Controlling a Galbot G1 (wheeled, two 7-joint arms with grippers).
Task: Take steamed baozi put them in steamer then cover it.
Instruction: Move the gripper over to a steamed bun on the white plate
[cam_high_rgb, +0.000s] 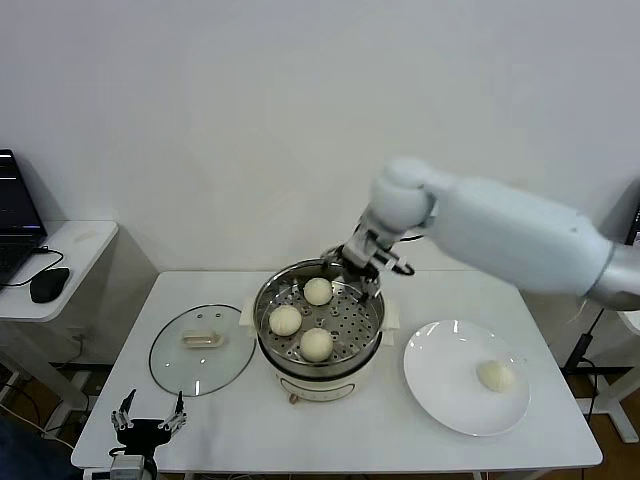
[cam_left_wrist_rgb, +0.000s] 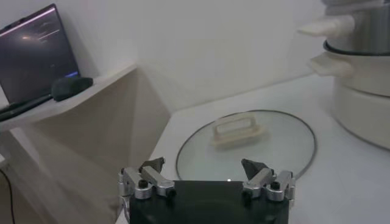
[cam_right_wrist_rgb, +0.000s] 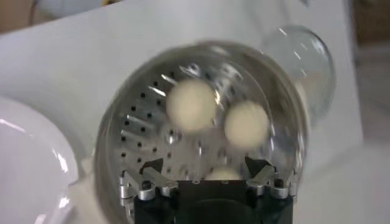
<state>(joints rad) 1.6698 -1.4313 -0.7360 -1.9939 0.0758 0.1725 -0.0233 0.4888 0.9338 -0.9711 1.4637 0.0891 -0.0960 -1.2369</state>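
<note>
Last baozi: one cream-white bun is seen alone on the white plate, on the right side of the tabletop, just beside the steamer.
Baozi already placed: three buns are seen on the perforated tray; an open patch of tray is left on the steamer's right half.
Steamer: a shiny steel pot on a cream base is placed at the centre of the tabletop, uncovered.
Cover: the glass lid is laid flat on the tabletop just left of the steamer, handle up.
Right gripper: it is held over the far right rim of the steamer; its fingers are spread wide and nothing is held between them.
Key relation: the last baozi lies to the right of, and nearer the robot than, the right gripper's fingers, well apart from them; being round, no long axis is offered, so any approach angle is judged workable.
Nearer arm: the right arm is judged the nearer one for the plate.
Left gripper: it is parked low at the near left edge of the tabletop, fingers spread wide and empty, with the cover just beyond it.
Step judged in hand: the fourth bun is not yet fetched; the covering is not yet done.
</note>
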